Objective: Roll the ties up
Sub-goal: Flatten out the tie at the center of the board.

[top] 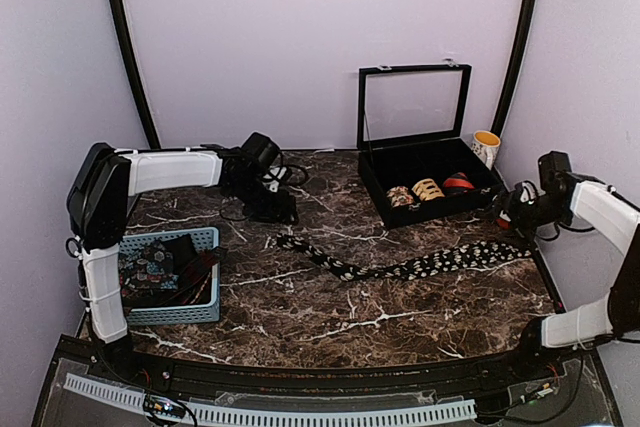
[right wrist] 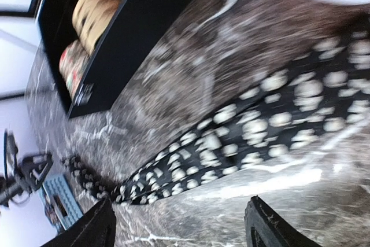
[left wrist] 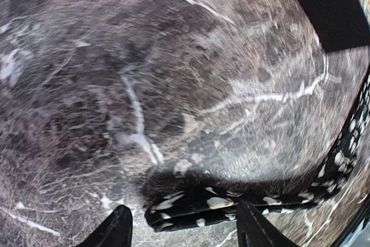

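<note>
A long black tie with white prints lies flat across the marble table, its narrow end at the left and its wide end at the right. My left gripper hovers just behind the narrow end; it is open, with the tie's tip lying just ahead of the gap between its fingers. My right gripper stands open beside the wide part, holding nothing. Three coiled ties sit in the black case. More ties lie bunched in the blue basket.
The black case's glass lid stands open at the back right, and a mug is beside it. The blue basket stands next to the left arm's base. The case's front wall is close to my right gripper.
</note>
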